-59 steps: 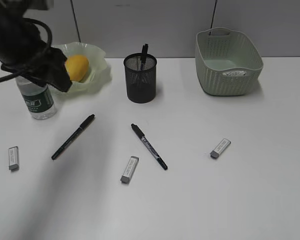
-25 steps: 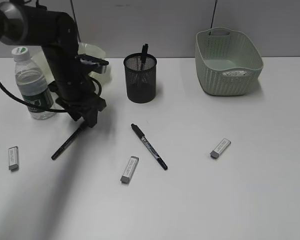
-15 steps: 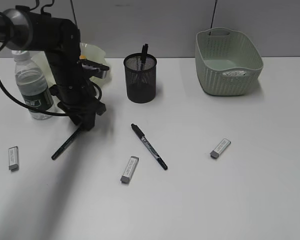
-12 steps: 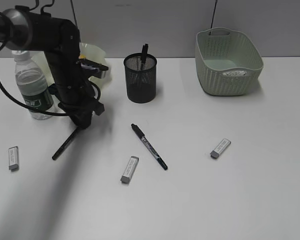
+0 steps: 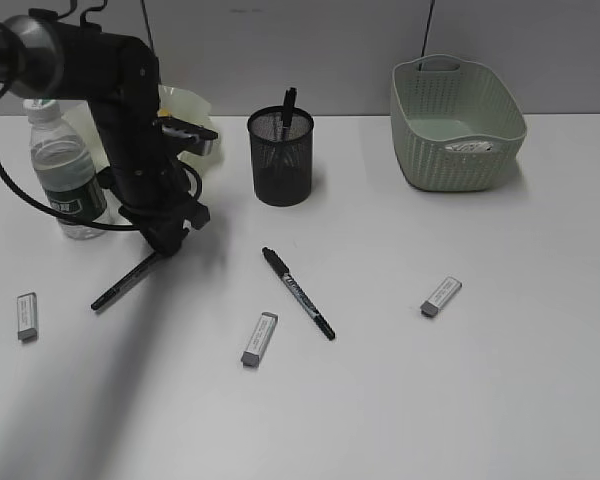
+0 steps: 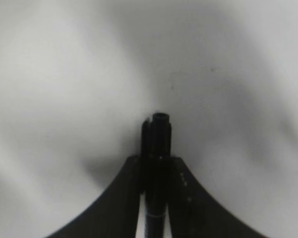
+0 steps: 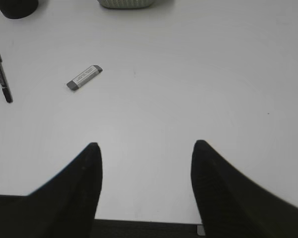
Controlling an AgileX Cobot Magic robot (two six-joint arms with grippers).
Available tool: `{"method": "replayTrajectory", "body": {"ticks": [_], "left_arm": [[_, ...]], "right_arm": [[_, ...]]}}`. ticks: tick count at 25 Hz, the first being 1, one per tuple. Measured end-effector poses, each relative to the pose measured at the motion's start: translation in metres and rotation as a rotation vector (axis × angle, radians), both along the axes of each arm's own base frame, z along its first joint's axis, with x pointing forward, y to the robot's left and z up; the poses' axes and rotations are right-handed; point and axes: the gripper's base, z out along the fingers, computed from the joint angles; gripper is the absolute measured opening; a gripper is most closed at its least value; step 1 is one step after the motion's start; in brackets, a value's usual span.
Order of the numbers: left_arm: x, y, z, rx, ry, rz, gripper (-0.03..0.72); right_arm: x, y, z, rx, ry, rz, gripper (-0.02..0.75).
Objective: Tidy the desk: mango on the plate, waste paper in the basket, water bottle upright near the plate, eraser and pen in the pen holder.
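Black on black in my left wrist view: the left gripper [image 6: 156, 171] is pinched on a pen [image 6: 156, 136], whose blunt end pokes out just past the jaws. From the exterior camera I see that pen [image 5: 128, 281] slanting down and left from the gripper [image 5: 170, 240], its far tip looking close to or touching the desk [image 5: 430, 400]; I can't tell which.

I judge this to be the pen step. Next I would lift clear, carry right to the pen holder [image 5: 280, 156], stand the pen over its mouth and let go. One pen [image 5: 288, 104] stands in the holder, so I would need to avoid knocking it.

The right gripper [image 7: 145, 163] sits spread, holding nothing, above bare desk at the near right, with an eraser [image 7: 84, 78] beyond it.

The basket [image 5: 458, 125] at far right holds something pale, likely the waste paper [image 5: 470, 146]. The plate [image 5: 185, 105] at far left is mostly hidden by my arm; I cannot see the mango. The water bottle [image 5: 62, 170] stands upright just left of the plate.

On the desk are a second pen [image 5: 298, 292] and three erasers: left [image 5: 25, 315], centre [image 5: 259, 338] and right [image 5: 441, 296].
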Motion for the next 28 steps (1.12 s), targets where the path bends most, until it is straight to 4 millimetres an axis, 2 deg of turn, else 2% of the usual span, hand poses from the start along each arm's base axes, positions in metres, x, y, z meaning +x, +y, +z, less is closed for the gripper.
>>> {"method": "replayTrajectory", "body": {"ticks": [2, 4, 9, 12, 14, 19, 24, 28], "left_arm": [[0.001, -0.001, 0.010, -0.002, -0.001, 0.000, 0.127], [0.004, -0.003, 0.028, -0.018, -0.035, -0.001, 0.127], [0.016, -0.012, 0.091, -0.142, -0.204, 0.015, 0.127], [0.022, -0.021, 0.131, -0.279, -0.330, 0.038, 0.127], [0.027, -0.027, 0.150, -0.371, -0.406, 0.057, 0.127], [0.039, -0.039, 0.168, -0.567, -0.558, 0.131, 0.127], [0.047, -0.049, 0.179, -0.659, -0.716, 0.168, 0.127], [0.054, -0.054, 0.169, -0.710, -0.724, 0.211, 0.127]], "right_arm": [[0.000, 0.000, 0.000, 0.000, 0.000, 0.000, 0.456], [0.000, 0.000, 0.000, 0.000, 0.000, 0.000, 0.456], [0.000, 0.000, 0.000, 0.000, -0.001, 0.000, 0.456], [0.000, 0.000, 0.000, 0.000, -0.001, 0.000, 0.456], [0.000, 0.000, 0.000, 0.000, -0.001, 0.000, 0.456], [0.000, 0.000, 0.000, 0.000, -0.002, 0.000, 0.456], [0.000, 0.000, 0.000, 0.000, -0.002, 0.000, 0.453], [0.000, 0.000, 0.000, 0.000, -0.002, 0.000, 0.447]]}}
